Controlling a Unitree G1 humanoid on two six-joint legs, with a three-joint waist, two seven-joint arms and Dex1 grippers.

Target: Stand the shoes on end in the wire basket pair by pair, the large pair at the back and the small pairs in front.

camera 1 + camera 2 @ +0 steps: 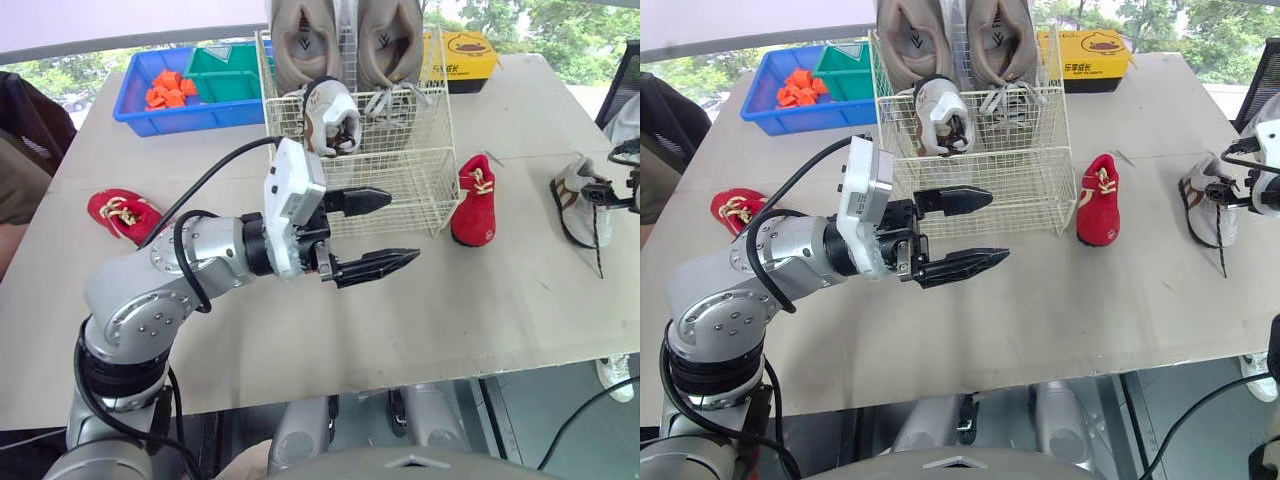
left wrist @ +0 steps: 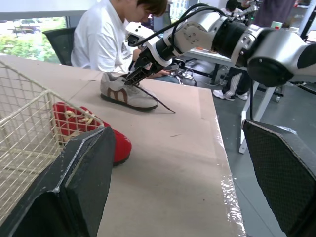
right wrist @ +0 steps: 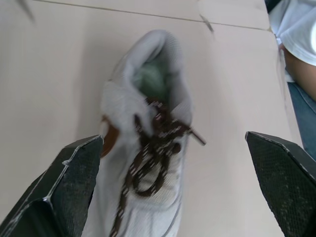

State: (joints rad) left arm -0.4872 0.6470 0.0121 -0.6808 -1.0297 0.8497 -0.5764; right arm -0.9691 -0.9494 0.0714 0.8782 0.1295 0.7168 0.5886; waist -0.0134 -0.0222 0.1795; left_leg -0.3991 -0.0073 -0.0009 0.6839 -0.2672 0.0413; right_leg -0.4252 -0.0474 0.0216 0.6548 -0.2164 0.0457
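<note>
Claws agape: left claw [image 1: 372, 234] empty, right claw [image 3: 173, 138] perhaps against shoe [image 2: 123, 91].

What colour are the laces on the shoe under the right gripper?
Dark brown laces, clearest in the right wrist view.

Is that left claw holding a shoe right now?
No, the left gripper is open and empty, near the wire basket.

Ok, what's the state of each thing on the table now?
White wire basket, upright, partly filled.
Large taupe shoe pair, on end at basket's back.
Small grey-white shoe, standing in basket's front.
Red shoe beside basket, on its sole.
Second red shoe, lying on table.
Grey-white brown-laced shoe, on table, ungrasped.
Left gripper, jaws open, empty.
Right gripper, jaws open over brown-laced shoe.
</note>
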